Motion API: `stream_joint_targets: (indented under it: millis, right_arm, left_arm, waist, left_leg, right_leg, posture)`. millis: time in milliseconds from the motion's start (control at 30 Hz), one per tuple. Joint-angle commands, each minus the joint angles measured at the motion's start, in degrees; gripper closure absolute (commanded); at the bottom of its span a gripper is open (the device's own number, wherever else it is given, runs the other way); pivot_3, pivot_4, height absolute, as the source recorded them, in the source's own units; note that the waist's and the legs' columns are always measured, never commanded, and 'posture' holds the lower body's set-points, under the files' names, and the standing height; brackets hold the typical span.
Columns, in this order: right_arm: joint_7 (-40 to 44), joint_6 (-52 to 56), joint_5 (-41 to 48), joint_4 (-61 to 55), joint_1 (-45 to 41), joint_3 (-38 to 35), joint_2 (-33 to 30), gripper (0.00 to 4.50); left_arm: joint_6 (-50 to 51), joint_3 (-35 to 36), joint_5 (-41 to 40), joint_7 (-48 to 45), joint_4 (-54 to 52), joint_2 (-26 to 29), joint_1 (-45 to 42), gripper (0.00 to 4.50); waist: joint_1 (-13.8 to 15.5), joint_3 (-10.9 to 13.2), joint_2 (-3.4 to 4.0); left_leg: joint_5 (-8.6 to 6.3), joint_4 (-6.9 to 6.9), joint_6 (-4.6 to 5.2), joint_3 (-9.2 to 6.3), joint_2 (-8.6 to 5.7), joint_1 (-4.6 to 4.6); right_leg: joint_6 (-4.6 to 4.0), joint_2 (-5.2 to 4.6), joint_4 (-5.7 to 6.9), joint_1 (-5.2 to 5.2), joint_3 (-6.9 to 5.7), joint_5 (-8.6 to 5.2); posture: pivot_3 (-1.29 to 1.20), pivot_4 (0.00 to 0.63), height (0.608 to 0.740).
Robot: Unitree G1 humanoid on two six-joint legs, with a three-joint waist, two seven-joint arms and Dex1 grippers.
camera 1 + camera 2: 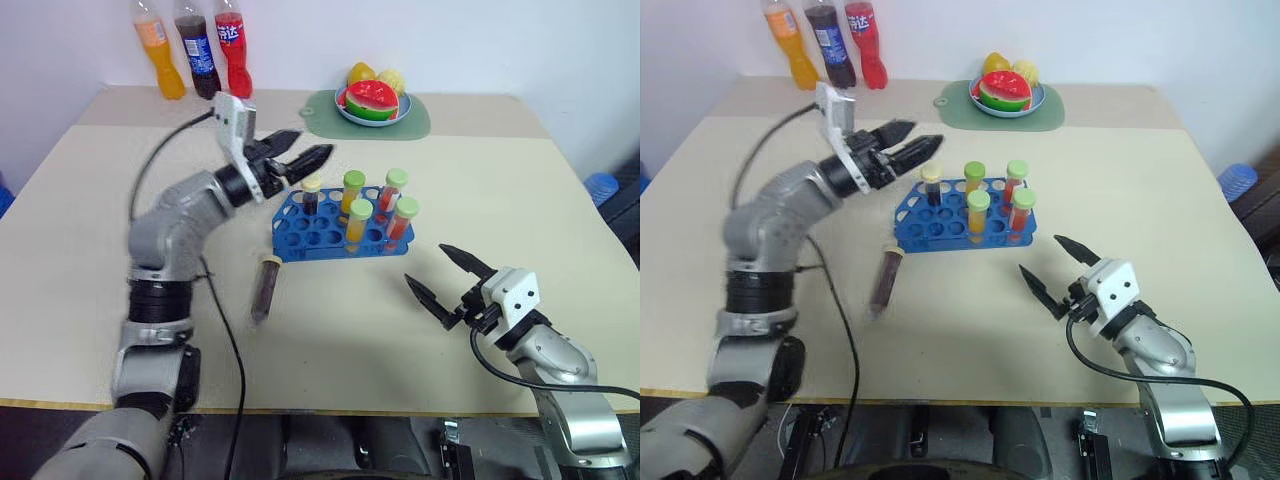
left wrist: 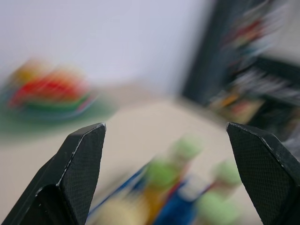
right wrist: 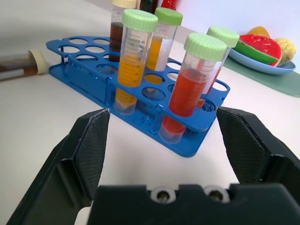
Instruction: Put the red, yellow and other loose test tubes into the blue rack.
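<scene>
Black and bare, the two fingers of the left gripper stand well apart with nothing between them, level in the air above the far left end of the bright blue plastic rack, close to the cream cap of the dark tube standing there. The right gripper is likewise spread wide and holds nothing; it hangs just over the tabletop on the near right, its fingers pointing toward the rack and apart from it.

That rack, a tray-like stand with a grid of round holes, sits in the middle of the pale beige table. Five clear capped tubes stand upright in it: a dark brown tube with a cream cap at the far left, two yellow-orange tubes with green caps, and two red tubes with green caps toward the right end. The remaining holes are vacant.

One loose dark brown tube with a cream cap lies on its side on the table, just beside the near left corner of the rack, cap toward the rack.

At the far edge stand three labelled soda bottles, orange, dark and red, and a green mat bearing a blue plate of fruit.
</scene>
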Motion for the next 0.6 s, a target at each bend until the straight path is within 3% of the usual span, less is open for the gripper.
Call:
stream_joint_targets:
  millis: [33, 100, 267, 400, 600]
  right_arm:
    - [1.3, -0.3, 1.0, 0.1, -1.3, 0.1, -0.6, 0.51]
    - [2.8, -0.4, 1.0, 0.5, -1.5, 0.4, -1.3, 0.51]
    - [8.3, -0.4, 2.9, -0.2, 1.2, -0.8, -5.0, 0.51]
    - [10.4, -0.8, 3.8, 0.3, 2.6, -2.7, -7.2, 0.51]
    - [9.9, -0.4, 3.4, 0.3, 1.6, -1.5, -6.2, 0.51]
  left_arm:
    - [22.1, 4.9, -8.3, 3.6, -7.4, 3.9, -3.8, 0.26]
    - [32.8, 5.2, -10.3, 4.2, -6.7, 5.9, -6.7, 0.26]
    - [36.6, -13.0, -35.1, 10.6, 10.8, 22.7, -12.6, 0.26]
    - [36.6, -29.3, -53.9, 20.3, 19.9, 31.6, -17.8, 0.26]
    - [36.6, -44.0, -72.2, 34.2, 26.5, 33.3, -23.2, 0.26]
  waist:
    - [-0.4, 0.0, -0.02]
    - [-0.3, 0.0, -0.03]
    - [-0.8, 0.0, 0.01]
    - [-0.6, 0.1, -0.02]
    - [-0.4, 0.1, -0.03]
  left_leg:
    - [0.0, -0.01, 0.0, -0.05, 0.0, -0.02]
    - [0.01, 0.0, -0.01, -0.17, -0.01, -0.06]
    - [0.01, -0.05, -0.02, -0.31, -0.02, 0.08]
    - [0.01, -0.07, -0.03, -0.34, 0.0, 0.08]
    - [0.01, -0.03, -0.03, -0.33, -0.03, 0.05]
  right_leg:
    - [0.01, 0.0, 0.0, 0.0, -0.04, -0.01]
    - [0.03, -0.02, 0.01, 0.02, -0.14, -0.02]
    - [0.03, -0.03, 0.08, 0.1, -0.17, -0.04]
    - [0.01, -0.05, 0.09, 0.09, -0.17, -0.05]
    - [-0.14, -0.11, 0.06, 0.1, -0.18, -0.13]
  posture:
    - [0.0, 0.15, 0.74]
    - [0.0, 0.15, 0.74]
    - [0.0, 0.15, 0.74]
    - [0.0, 0.15, 0.74]
    - [0.0, 0.15, 0.74]
